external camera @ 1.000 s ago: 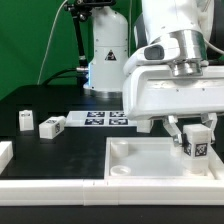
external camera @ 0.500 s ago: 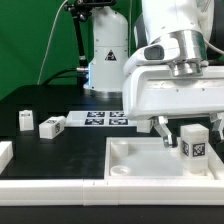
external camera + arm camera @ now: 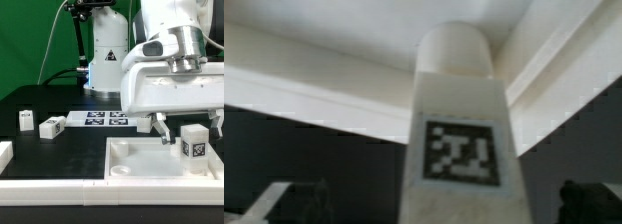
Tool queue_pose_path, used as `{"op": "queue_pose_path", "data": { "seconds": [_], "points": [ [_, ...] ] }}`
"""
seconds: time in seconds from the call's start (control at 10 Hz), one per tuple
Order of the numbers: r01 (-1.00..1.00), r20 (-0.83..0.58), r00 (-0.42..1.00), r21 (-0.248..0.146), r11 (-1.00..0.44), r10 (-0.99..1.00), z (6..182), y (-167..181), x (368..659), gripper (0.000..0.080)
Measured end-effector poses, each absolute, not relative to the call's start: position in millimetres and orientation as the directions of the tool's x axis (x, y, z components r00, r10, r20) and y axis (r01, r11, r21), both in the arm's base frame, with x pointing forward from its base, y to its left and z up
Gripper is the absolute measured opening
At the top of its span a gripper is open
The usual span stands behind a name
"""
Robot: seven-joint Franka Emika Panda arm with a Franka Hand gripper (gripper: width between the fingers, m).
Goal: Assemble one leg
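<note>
No words or numbers are showing; only coded square tags are sitting on the leg, on the loose small blocks and on the marker board.

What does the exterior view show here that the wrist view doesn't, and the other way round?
Only the exterior view: two loose small blocks on its left, the marker board, and the whole square piece.
Only the wrist view: the tag of the leg close up, with gaps between the leg and both fingertips.
Both: the leg upright in the square piece, and the gripper open, not touching it.
</note>
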State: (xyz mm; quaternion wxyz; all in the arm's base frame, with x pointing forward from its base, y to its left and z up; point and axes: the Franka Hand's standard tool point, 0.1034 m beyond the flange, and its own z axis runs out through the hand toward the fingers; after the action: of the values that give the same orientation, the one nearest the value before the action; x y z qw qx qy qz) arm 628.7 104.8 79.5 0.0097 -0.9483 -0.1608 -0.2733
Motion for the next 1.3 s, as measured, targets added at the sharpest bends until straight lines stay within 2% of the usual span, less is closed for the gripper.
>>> {"op": "queue_pose_path", "data": {
  "seconds": [0.2,0.5,0.6,0.7,0.8,1.3],
  "points": [
    [0.319,0.495,0.814,0.056,-0.946,0.304,76.3,110,625,0.0649],
    [0.311,0.284,0.914,-0.038,-0.950,0.288,71.7,123,617,0.0649],
    [0.300,0.207,0.937,-0.056,-0.952,0.283,73.6,123,618,0.0649],
    [0.297,0.188,0.941,-0.057,-0.953,0.282,75.8,120,623,0.0649],
    [0.289,0.067,0.957,-0.084,-0.954,0.284,73.5,124,612,0.0649],
    [0.162,0.089,0.984,-0.077,-0.984,0.155,78.1,115,626,0.0649]
  ]
}}
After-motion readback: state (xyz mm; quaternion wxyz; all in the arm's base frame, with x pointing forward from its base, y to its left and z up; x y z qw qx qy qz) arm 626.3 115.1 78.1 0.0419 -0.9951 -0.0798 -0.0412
